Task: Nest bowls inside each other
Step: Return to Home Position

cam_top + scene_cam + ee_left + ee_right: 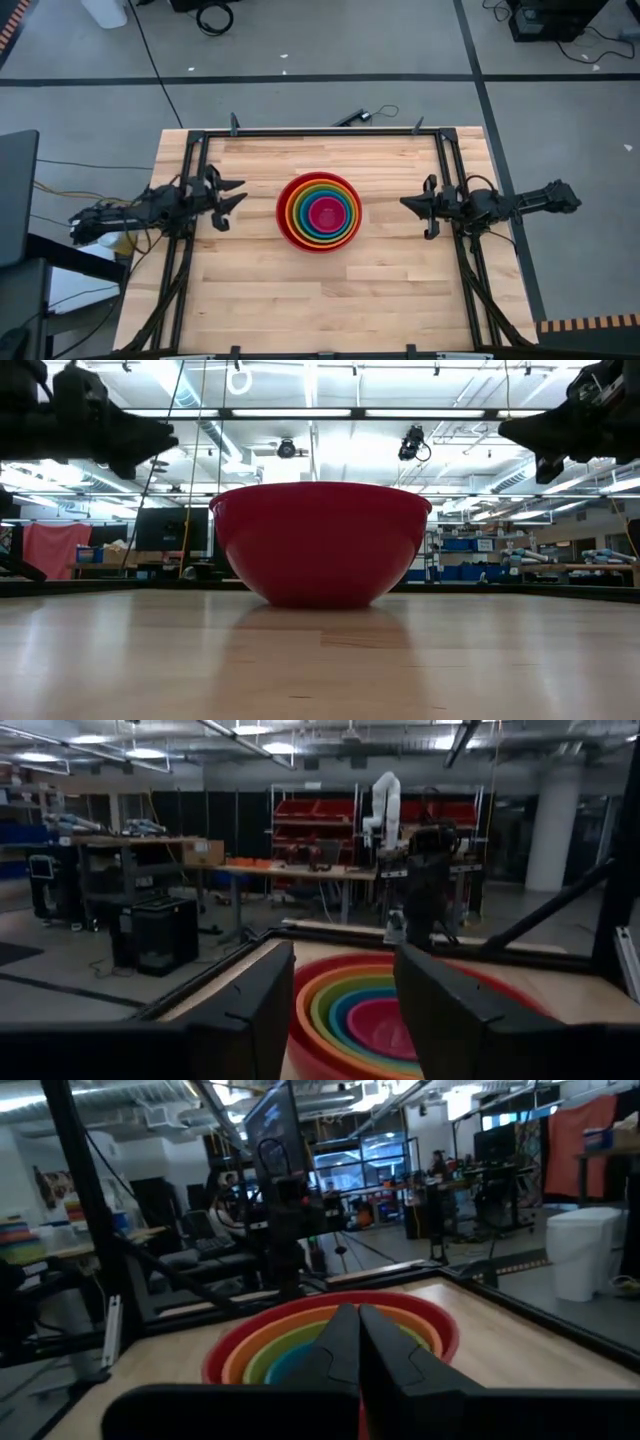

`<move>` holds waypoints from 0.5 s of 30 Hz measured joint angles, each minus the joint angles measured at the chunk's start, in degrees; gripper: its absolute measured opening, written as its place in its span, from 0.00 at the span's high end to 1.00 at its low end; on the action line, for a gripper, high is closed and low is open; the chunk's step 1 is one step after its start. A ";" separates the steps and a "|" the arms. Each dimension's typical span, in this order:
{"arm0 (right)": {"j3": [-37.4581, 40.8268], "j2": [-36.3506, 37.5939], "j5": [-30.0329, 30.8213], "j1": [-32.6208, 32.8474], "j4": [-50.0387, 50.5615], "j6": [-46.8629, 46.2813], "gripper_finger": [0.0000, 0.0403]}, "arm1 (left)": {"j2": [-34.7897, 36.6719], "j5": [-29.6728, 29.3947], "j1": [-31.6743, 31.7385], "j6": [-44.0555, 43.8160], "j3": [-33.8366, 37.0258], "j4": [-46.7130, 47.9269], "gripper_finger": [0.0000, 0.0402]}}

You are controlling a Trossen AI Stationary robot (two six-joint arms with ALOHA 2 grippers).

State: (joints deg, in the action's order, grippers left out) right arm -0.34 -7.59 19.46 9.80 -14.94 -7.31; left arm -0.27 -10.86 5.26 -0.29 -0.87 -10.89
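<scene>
The bowls [319,211] sit nested in one stack at the table's middle: red outermost, then orange, yellow, green, blue, with the magenta-pink one [322,213] in the centre. The red bowl [320,542] rests on its base on the wood. My left gripper [236,198] hovers open at the table's left side, well clear of the stack [365,1015]. My right gripper [408,203] hovers shut at the right side, also clear of the stack [300,1335]. Both point level toward the bowls.
A black metal frame [320,132] runs along the table's far edge and down both sides past the arm bases. Bare wood [320,300] lies between the stack and the near edge.
</scene>
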 joint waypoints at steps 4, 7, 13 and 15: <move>0.00 0.69 -0.01 -0.14 0.05 0.99 0.99 | 0.08 -2.16 -0.02 -1.57 -0.44 6.66 0.62; -0.01 1.21 -0.71 0.43 1.34 0.12 0.99 | 0.09 -1.42 -0.58 -1.87 -0.60 7.28 0.69; 0.00 1.63 -0.69 0.64 2.17 -0.02 0.99 | 0.07 3.18 -1.31 1.15 -0.33 7.75 0.91; -0.02 1.63 -0.94 0.66 2.60 0.62 0.99 | 0.13 7.12 -1.18 1.76 0.38 7.60 0.97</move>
State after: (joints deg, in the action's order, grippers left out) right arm -0.36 -5.96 18.52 10.46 -12.34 -6.69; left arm -0.14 -3.74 4.07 1.47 -0.49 -3.29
